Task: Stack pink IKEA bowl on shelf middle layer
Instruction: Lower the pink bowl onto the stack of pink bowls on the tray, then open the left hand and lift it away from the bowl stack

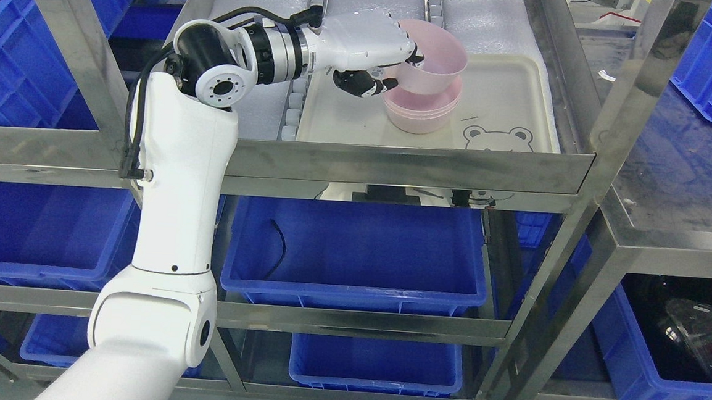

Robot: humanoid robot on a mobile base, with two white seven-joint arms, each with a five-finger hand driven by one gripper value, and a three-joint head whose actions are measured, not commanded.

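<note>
Left hand (382, 58) clamps tilted pink bowl (434, 57) by near rim, w/ it resting askew atop lower bowls (422, 112) on tray (510, 104): releasing now prob leaves it cocked, unnested, or sliding off.

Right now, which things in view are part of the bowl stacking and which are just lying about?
In the job:
left hand, gripping the held bowl
held bowl, tilted over the stack
bowl stack on the tray
tray, cream, with a bear print

Lying about:
blue bins on the lower shelves
black cable in one bin
foam sheet beside the tray
</note>
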